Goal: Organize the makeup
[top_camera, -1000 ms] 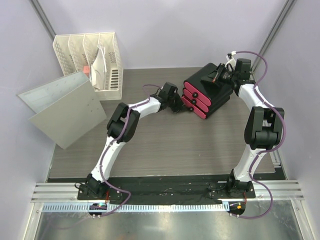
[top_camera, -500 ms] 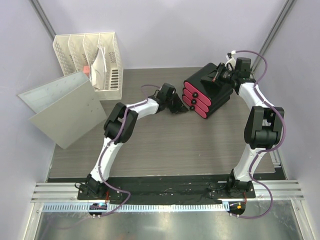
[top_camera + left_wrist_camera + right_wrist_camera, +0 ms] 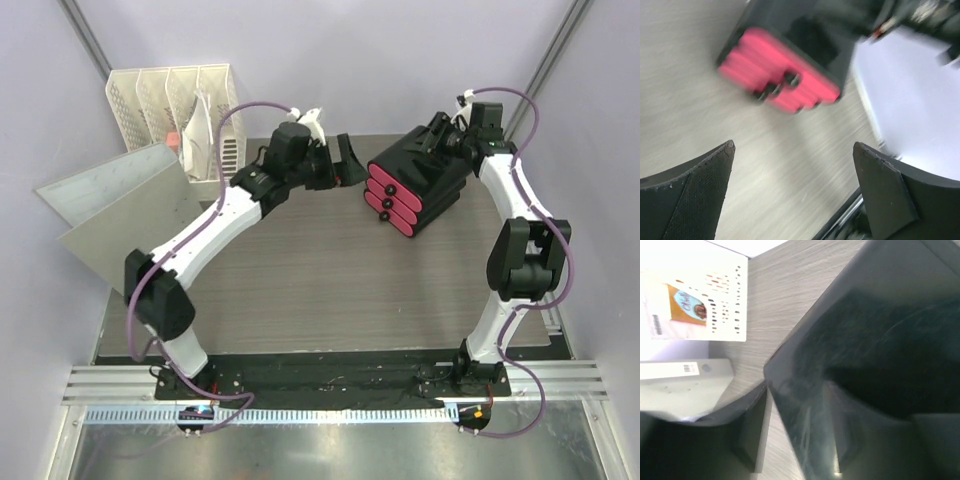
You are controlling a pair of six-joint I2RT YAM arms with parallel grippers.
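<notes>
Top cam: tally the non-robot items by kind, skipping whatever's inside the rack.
Black organizer box: 1
White file rack: 1
Grey binder: 1
Total: 3

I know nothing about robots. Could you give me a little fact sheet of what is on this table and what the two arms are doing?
table: wood-grain top
organizer: black box, three pink drawers, back right
left hand: open, empty, above the table left of the organizer
right hand: at the organizer's top rear edge; grip unclear
file rack: white, back left, papers inside
binder: gray, beside the file rack
makeup: none in view
</notes>
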